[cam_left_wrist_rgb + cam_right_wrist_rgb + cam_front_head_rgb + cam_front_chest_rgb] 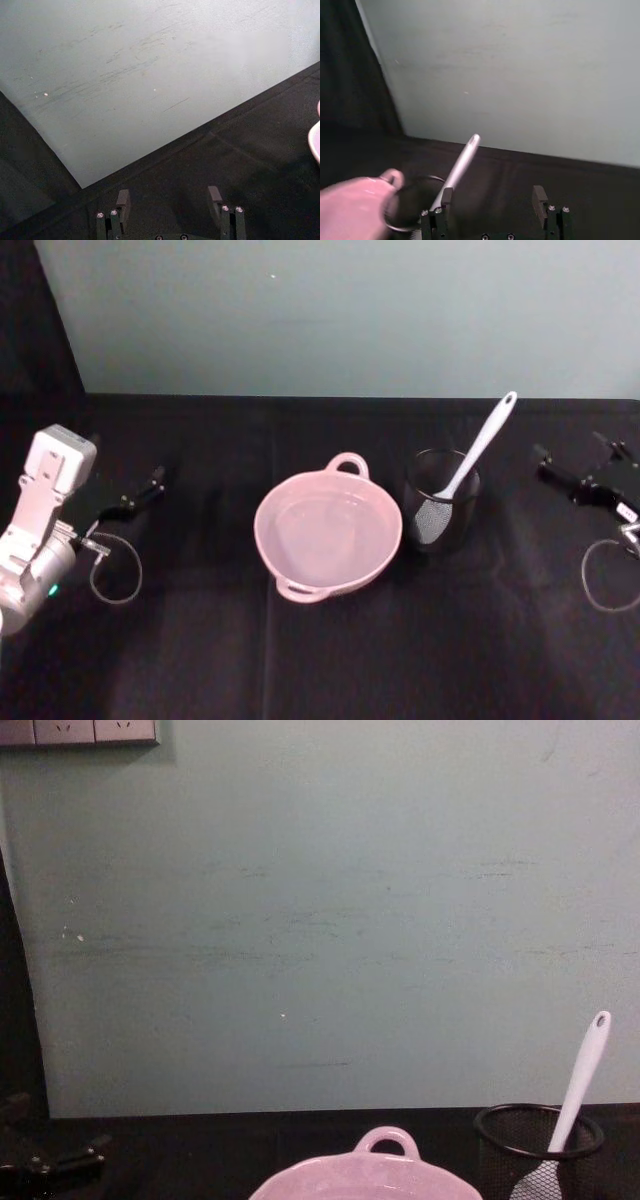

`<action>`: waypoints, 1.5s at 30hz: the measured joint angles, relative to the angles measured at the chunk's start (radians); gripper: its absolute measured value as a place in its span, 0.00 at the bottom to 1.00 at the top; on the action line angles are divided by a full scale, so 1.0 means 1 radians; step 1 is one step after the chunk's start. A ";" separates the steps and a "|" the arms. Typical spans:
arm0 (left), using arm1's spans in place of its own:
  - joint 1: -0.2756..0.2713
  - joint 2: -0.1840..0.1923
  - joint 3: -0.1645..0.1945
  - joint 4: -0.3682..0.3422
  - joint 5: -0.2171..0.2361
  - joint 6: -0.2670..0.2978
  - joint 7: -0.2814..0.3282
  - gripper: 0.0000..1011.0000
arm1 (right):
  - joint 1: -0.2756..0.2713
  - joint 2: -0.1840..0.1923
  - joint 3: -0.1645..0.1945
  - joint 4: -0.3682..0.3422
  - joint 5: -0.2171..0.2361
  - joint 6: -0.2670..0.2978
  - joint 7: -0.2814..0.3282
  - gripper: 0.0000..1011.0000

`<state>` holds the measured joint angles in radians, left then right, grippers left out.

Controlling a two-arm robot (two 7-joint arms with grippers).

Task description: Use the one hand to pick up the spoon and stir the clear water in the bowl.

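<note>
The pale pink bowl (296, 565) sits mid-table, its loop handle toward the wall, with a faint sheen of clear water (325, 530) inside. Just right of it, the white spoon (480, 445) stands blade-down in a black mesh cup (442, 502), its handle leaning up to the right. My left gripper (150, 485) rests open at the far left, well away from the bowl. At the far right my right gripper (570, 465) is open and empty, a short way from the cup. In the right wrist view the spoon handle (460, 165) rises ahead of the open gripper (492, 200).
A black cloth (320, 660) covers the table up to a pale green wall (340, 310). Thin cable loops lie by each arm, one on the left (115, 570) and one on the right (605, 580). A wall socket strip (80, 730) is at the upper left.
</note>
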<state>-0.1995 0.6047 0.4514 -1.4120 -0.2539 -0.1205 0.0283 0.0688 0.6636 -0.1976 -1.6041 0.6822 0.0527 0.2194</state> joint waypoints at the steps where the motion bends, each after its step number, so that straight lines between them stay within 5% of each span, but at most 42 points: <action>1: 0.000 0.000 0.000 0.000 0.000 0.000 0.000 1.00 | -0.001 -0.003 0.024 -0.009 0.066 0.044 0.038 0.99; 7: 0.000 0.000 0.000 0.000 0.000 0.000 0.000 1.00 | 0.045 -0.020 0.069 0.002 0.294 0.250 0.104 0.99; 13: 0.000 0.000 0.000 0.000 0.000 0.000 0.000 1.00 | 0.152 -0.044 0.039 0.076 0.403 0.402 0.097 0.99; 20: 0.000 0.000 0.000 0.000 0.000 0.000 0.000 1.00 | 0.248 -0.067 -0.013 0.163 0.428 0.451 0.090 0.99; 28: 0.000 0.000 0.000 0.000 0.000 0.000 0.000 1.00 | 0.320 -0.088 -0.079 0.245 0.402 0.413 0.119 0.99; 35: 0.000 0.000 0.000 0.000 0.000 0.000 0.000 1.00 | 0.342 -0.097 -0.111 0.272 0.393 0.371 0.143 0.99; 45: 0.000 0.000 0.000 0.000 0.000 0.000 0.000 1.00 | 0.344 -0.098 -0.113 0.274 0.392 0.367 0.145 0.99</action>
<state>-0.1995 0.6047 0.4514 -1.4120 -0.2539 -0.1205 0.0283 0.4128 0.5659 -0.3109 -1.3305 1.0746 0.4198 0.3643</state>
